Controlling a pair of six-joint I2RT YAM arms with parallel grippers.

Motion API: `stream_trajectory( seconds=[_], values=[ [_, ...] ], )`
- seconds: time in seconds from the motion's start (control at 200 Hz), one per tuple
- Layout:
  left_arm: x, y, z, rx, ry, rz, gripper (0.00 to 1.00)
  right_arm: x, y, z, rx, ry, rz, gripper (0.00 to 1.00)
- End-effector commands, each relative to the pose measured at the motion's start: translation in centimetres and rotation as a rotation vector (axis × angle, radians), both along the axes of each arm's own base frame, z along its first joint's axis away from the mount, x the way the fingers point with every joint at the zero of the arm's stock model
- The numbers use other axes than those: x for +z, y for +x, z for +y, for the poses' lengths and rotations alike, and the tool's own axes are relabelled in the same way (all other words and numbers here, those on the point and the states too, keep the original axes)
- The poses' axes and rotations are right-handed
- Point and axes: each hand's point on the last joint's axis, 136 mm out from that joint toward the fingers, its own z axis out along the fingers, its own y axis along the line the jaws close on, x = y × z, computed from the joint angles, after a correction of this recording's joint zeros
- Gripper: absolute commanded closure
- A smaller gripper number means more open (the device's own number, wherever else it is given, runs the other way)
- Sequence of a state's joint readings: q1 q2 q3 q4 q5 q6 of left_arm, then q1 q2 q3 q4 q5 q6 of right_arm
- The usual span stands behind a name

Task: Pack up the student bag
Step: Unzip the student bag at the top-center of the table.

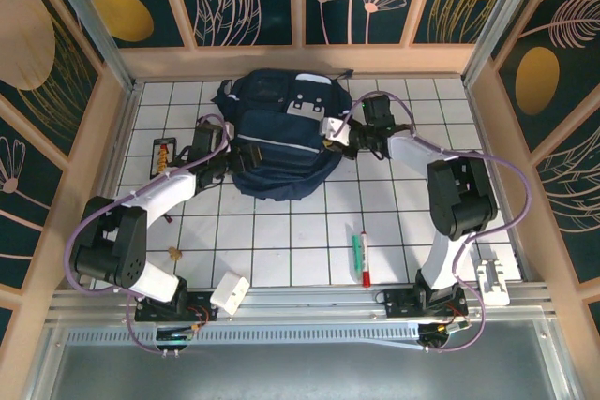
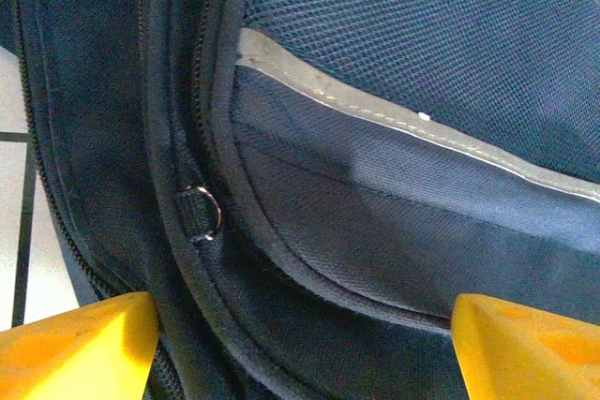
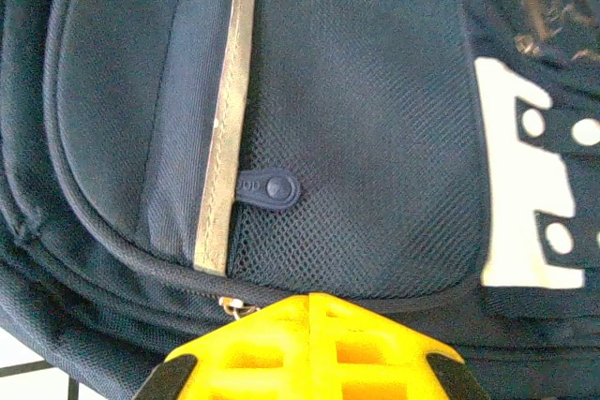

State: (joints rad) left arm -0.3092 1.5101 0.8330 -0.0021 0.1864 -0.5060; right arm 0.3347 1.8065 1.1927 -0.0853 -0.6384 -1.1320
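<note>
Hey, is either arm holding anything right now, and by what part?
The right gripper is shut, seemingly pinching the student bag at the zipper seam below its mesh pocket. The left gripper is open, holding nothing.

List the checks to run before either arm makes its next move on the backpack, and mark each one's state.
1. Left gripper open, fingers either side of the student bag seam: ok.
2. Metal ring pull lies between the left fingers, not gripped: ok.
3. Right gripper shut at the bag's lower edge: ok.
4. Right gripper actually pinches a zipper pull or fabric: cannot tell, the fingers hide it.
5. Bag open enough to load: not ok, no opening shows from above.
6. Green marker and red pen lie on the table, apart from the bag: ok.
</note>
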Motion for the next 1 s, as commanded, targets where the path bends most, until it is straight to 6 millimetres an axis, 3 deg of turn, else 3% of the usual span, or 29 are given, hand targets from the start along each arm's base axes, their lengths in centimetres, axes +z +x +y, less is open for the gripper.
stream_trajectory(
  seconds=[0.0, 0.1, 0.155, 0.195, 0.25, 0.315, 0.39, 0.465, 0.505, 0.555, 0.716, 0.851, 0.996],
  values=[
    [1.0, -0.4, -0.7, -0.041, -0.022, -0.032, 0.19, 3.1, -0.1, -0.3, -0.010, 0.054, -0.019, 1.00],
    [1.9, -0.5, -0.8, -0.095, 0.015, -0.066, 0.19, 2.7, -0.7, -1.3, 0.004, 0.054, 0.015, 1.00],
    [3.3, -0.9, -1.7, -0.204, 0.043, -0.126, 0.21, 1.8, -0.6, -2.0, -0.020, 0.009, -0.003, 1.00],
    [4.7, -1.2, -2.3, -0.295, 0.076, -0.193, 0.23, 1.3, -0.3, -2.6, -0.047, -0.005, -0.002, 0.85],
    [7.1, -2.1, -3.5, -0.462, 0.139, -0.334, 0.28, 1.5, 0.1, -3.1, -0.085, 0.037, 0.038, 0.75],
    [9.4, -4.1, -5.5, -0.703, 0.230, -0.537, 0.35, 2.8, 0.9, -3.3, -0.151, 0.140, 0.098, 0.68],
    [10.7, -7.0, -7.4, -1.004, 0.332, -0.780, 0.30, 5.4, 2.4, -3.3, -0.289, 0.298, 0.114, 0.62],
    [11.2, -6.6, -8.0, -1.089, 0.422, -0.916, 0.26, 8.5, 6.3, -6.2, -0.714, 0.590, 0.246, 0.50],
    [11.1, -5.5, -8.1, -1.096, 0.465, -0.920, 0.27, 8.7, 7.6, -8.1, -0.904, 0.690, 0.372, 0.51],
    [10.1, -4.9, -8.5, -1.196, 0.532, -0.890, 0.31, 8.1, 7.6, -8.9, -1.033, 0.761, 0.535, 0.52],
    [6.4, -2.6, -9.3, -1.355, 0.707, -0.807, 0.43, 6.1, 4.7, -8.8, -1.186, 0.939, 0.830, 0.52],
    [5.2, -1.4, -9.6, -1.394, 0.802, -0.844, 0.43, 5.0, 3.0, -8.2, -1.212, 0.919, 0.945, 0.51],
    [3.8, -1.3, -9.2, -1.439, 0.848, -0.803, 0.39, 4.4, 2.5, -8.8, -1.234, 0.839, 0.919, 0.50]
  ],
)
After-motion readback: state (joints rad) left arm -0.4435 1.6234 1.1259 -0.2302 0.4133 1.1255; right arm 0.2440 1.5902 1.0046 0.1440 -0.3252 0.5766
